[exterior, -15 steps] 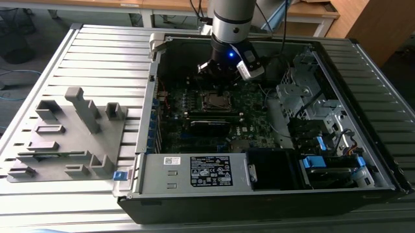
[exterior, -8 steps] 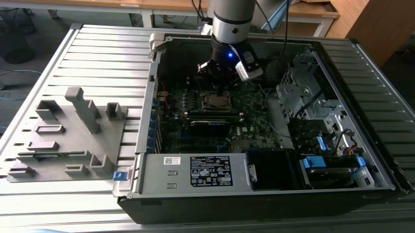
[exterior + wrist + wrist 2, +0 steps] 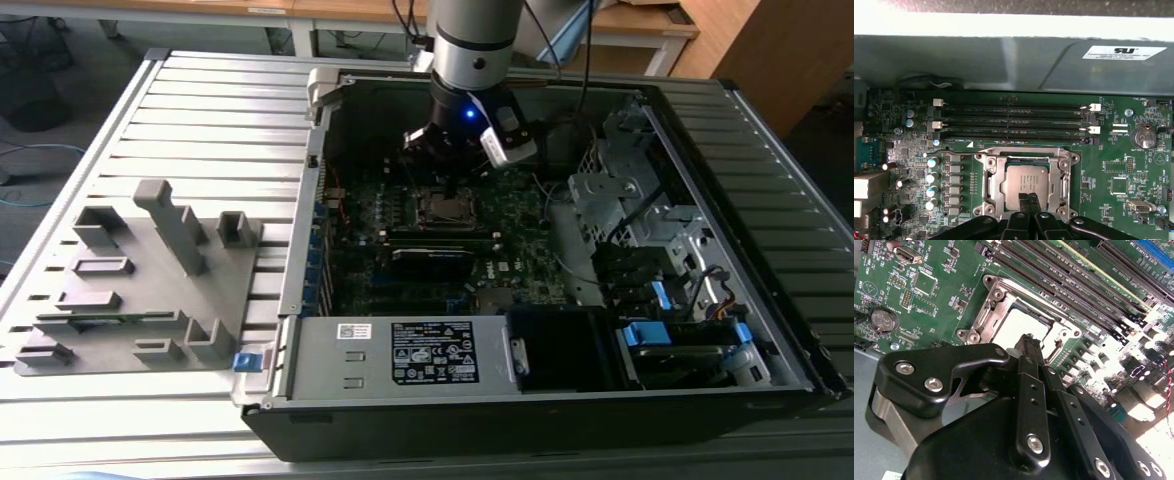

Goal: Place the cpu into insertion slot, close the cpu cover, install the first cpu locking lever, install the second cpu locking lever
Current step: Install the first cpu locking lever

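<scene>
Grey slatted counter [image 3: 200, 110] carries an open computer case [image 3: 400, 410] lying on its side, with the green motherboard [image 3: 919, 150] facing up inside it. A grey tray of blocks [image 3: 147, 290] sits on the exterior view's left.

Much is hidden from me. In the second wrist view my hand [image 3: 1029, 338] and its black body cover the near part of the board, and in the first wrist view my fingers [image 3: 1021, 205] hide the near edge of the cpu [image 3: 1024, 180]. I cannot make out how the locking levers stand.

The cpu lies flat in its socket, silver top up. It is square, and its edges run parallel to the long memory slots [image 3: 1014, 120] beside it. The cpu cover [image 3: 995, 182] lies flat around it, framing the top.

My fingers are pressed together with nothing visible between them, the tips right at the cpu's near edge.
</scene>
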